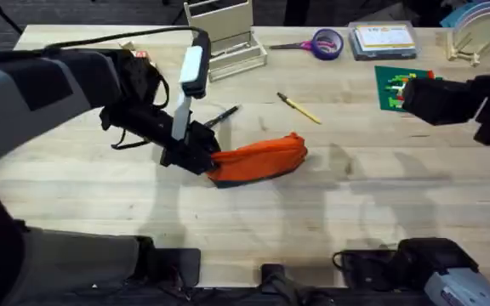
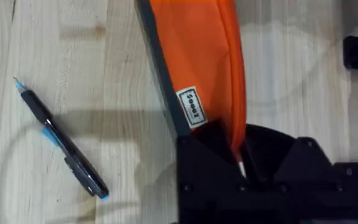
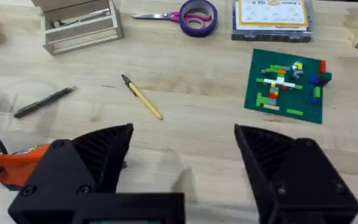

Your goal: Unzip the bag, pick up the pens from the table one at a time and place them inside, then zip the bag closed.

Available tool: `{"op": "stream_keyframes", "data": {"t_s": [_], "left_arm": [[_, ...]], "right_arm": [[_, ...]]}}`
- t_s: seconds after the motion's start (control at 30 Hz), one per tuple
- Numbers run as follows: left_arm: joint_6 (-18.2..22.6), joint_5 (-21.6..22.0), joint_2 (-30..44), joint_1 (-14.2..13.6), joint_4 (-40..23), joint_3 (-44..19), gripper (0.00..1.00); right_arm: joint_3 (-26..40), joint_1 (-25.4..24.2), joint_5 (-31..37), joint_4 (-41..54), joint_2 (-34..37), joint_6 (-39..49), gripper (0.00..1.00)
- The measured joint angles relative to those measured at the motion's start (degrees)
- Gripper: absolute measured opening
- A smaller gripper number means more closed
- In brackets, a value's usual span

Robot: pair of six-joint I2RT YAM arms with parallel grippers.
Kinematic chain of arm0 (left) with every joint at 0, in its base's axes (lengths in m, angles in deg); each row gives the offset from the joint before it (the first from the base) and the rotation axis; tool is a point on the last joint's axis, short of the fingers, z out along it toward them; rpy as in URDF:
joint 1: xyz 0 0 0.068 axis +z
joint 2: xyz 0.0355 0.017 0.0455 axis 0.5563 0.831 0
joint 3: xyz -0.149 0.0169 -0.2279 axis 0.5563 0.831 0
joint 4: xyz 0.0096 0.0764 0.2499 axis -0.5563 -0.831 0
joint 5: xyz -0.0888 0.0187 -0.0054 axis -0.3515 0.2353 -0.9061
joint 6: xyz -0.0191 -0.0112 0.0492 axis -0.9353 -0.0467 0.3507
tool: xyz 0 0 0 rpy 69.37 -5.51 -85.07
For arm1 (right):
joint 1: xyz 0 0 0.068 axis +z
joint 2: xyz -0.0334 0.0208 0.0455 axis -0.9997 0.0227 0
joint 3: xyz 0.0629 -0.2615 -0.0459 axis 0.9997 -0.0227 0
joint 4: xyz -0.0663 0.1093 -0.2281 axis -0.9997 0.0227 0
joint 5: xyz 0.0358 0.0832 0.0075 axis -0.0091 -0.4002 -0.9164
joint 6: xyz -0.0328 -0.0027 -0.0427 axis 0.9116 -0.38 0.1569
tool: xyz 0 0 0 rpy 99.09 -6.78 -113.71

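The orange bag point(image 1: 258, 160) lies in the middle of the table point(image 1: 356, 204), with one end raised off the wood. My left gripper point(image 1: 196, 155) is shut on the bag's left end. In the left wrist view the bag's point(image 2: 197, 56) zipper edge runs in between the black fingers point(image 2: 210, 168). The black pen point(image 1: 222, 116) point(image 2: 61, 140) lies just behind the bag. The yellow pen point(image 1: 300, 109) point(image 3: 142, 98) lies farther right. My right gripper point(image 1: 411, 98) point(image 3: 182, 155) hovers open at the right, holding nothing, well away from both pens.
A green brick plate point(image 1: 398, 89) point(image 3: 284, 87) sits under the right gripper. Along the back edge are purple-handled scissors point(image 1: 321, 42), a clear box point(image 1: 384, 40), a wooden rack point(image 1: 224, 34) and a dish rack point(image 1: 475, 34). The front of the table is bare wood.
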Motion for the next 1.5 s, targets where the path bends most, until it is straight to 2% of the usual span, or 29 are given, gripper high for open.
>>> {"op": "stream_keyframes", "data": {"t_s": [0.07,0.33,0.6,0.67,1.07,1.37,1.5], "left_arm": [[0.0,0.0,0.0,0.0,0.2,0.0,0.050],[0.0,-0.1,0.0,0.0,0.2,0.0,0.043],[0.0,-0.2,0.0,0.0,0.1,0.0,0.043],[0.0,-0.2,0.0,0.0,0.1,0.0,0.043],[0.0,-0.2,0.0,0.0,0.1,0.0,0.045],[0.0,-0.2,0.0,0.0,0.1,0.0,0.044],[0.0,-0.2,0.0,0.0,0.1,0.0,0.044]], "right_arm": [[0.0,0.0,0.0,0.3,0.0,0.0,0.998],[0.0,0.0,-6.5,0.0,0.8,-0.2,0.997],[0.1,0.2,-14.7,0.0,7.8,0.2,0.997],[0.6,1.7,-16.4,0.2,11.5,-0.5,0.998],[3.5,9.4,-17.4,0.2,23.9,-2.0,0.998],[3.5,10.2,-17.8,4.7,32.9,-13.0,0.997],[3.5,10.2,-18.0,4.2,35.8,-13.7,0.998]]}}
